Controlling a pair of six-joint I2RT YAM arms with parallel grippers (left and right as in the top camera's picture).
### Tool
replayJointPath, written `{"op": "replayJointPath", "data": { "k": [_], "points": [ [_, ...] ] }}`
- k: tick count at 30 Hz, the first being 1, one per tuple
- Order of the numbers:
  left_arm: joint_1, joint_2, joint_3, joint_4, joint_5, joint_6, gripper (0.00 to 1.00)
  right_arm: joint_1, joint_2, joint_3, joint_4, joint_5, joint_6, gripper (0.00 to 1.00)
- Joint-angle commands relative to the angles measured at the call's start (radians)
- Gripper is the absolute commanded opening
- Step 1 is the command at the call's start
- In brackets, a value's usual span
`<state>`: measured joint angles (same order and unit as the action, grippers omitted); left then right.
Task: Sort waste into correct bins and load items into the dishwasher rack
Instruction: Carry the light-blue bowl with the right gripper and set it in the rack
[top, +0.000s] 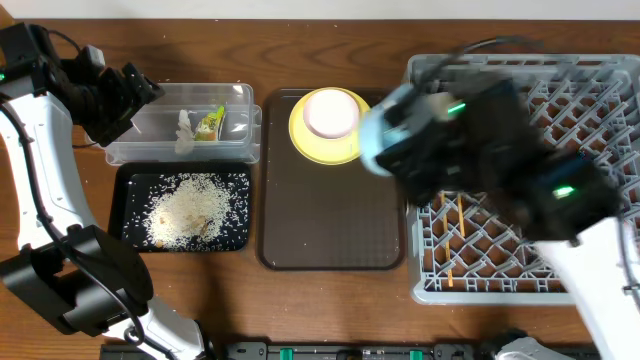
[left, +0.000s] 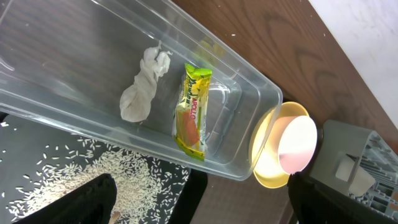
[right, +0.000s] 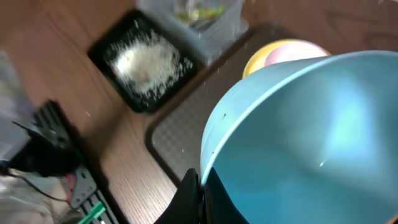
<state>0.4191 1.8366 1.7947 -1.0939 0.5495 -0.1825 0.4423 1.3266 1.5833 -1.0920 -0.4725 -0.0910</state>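
Overhead: right tool is blurred, with the light blue bowl at its tip, between the yellow plate and the rack.

Left wrist: left tool is spread wide and empty. The clear tub below it holds the tissue and wrapper.

Right wrist: right tool pinches the bowl's rim. The bowl is pale blue, smooth and glossy inside, tilted, above the worktop.
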Motion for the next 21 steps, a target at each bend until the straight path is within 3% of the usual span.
{"op": "replayJointPath", "data": {
  "k": [1, 5, 11, 17, 21],
  "points": [
    [0.003, -0.002, 0.003, -0.003, -0.002, 0.006, 0.91, -0.189, 0.008, -0.055, -0.01, -0.423, -0.153, 0.01],
    [0.003, -0.002, 0.003, -0.003, -0.002, 0.006, 0.91, -0.396, 0.043, -0.15, 0.0, -0.698, -0.287, 0.01],
    [0.003, -0.002, 0.003, -0.003, -0.002, 0.006, 0.91, -0.561, 0.144, -0.278, 0.003, -0.953, -0.531, 0.01],
    [0.003, -0.002, 0.003, -0.003, -0.002, 0.006, 0.91, -0.616, 0.284, -0.315, 0.004, -0.983, -0.692, 0.01],
    [0.003, -0.002, 0.003, -0.003, -0.002, 0.006, 0.91, -0.628, 0.363, -0.315, 0.029, -0.983, -0.704, 0.01]
  ]
}}
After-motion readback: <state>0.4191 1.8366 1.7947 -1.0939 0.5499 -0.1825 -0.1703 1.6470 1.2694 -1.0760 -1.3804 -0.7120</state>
